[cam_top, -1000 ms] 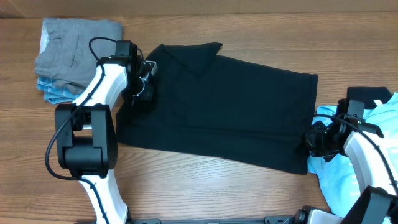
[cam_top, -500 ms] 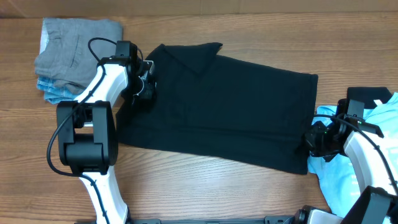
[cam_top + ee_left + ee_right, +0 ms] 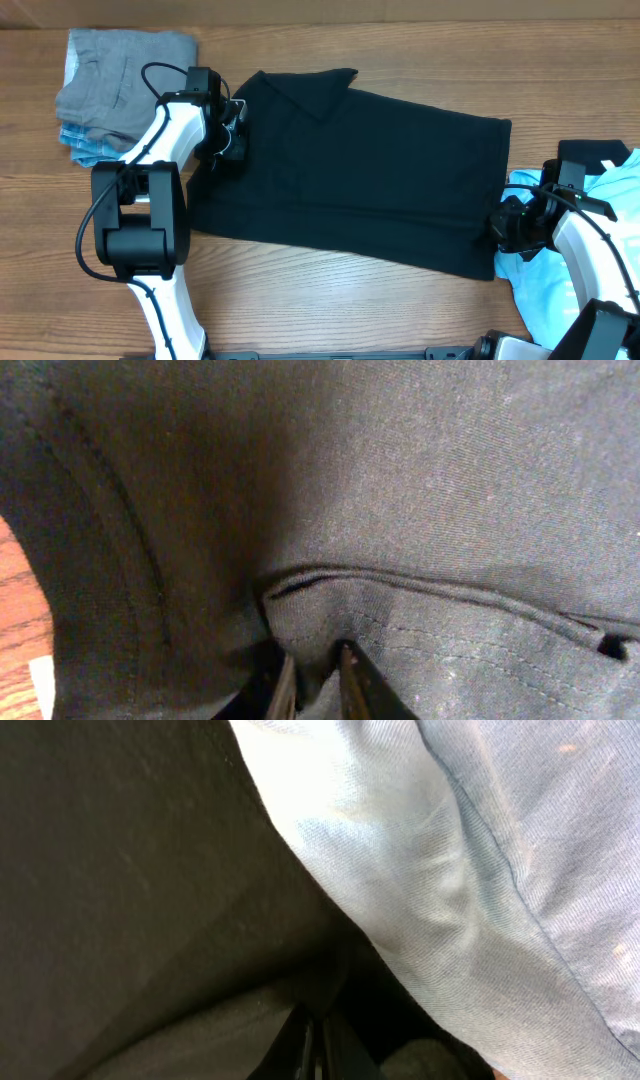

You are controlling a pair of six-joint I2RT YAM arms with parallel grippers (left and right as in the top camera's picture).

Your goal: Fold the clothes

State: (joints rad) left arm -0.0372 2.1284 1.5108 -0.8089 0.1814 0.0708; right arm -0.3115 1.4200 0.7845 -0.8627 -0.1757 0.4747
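Note:
A large black collared shirt (image 3: 360, 175) lies folded lengthwise across the table. My left gripper (image 3: 235, 130) is at its left end, near the collar, closing on a fold of the black fabric (image 3: 318, 660). My right gripper (image 3: 503, 225) is at the shirt's right end, shut on the black cloth (image 3: 318, 1030). A light blue tee (image 3: 560, 280) lies bunched at the right, under and beside my right arm; it fills the upper right of the right wrist view (image 3: 480, 870).
A stack of folded clothes, grey on top (image 3: 120, 85) with light blue beneath, sits at the back left. Bare wooden table (image 3: 330, 310) lies in front of the shirt and along the back edge.
My left gripper has shifted very slightly towards the back along the shirt's left end. The right arm and the shirt have not visibly moved.

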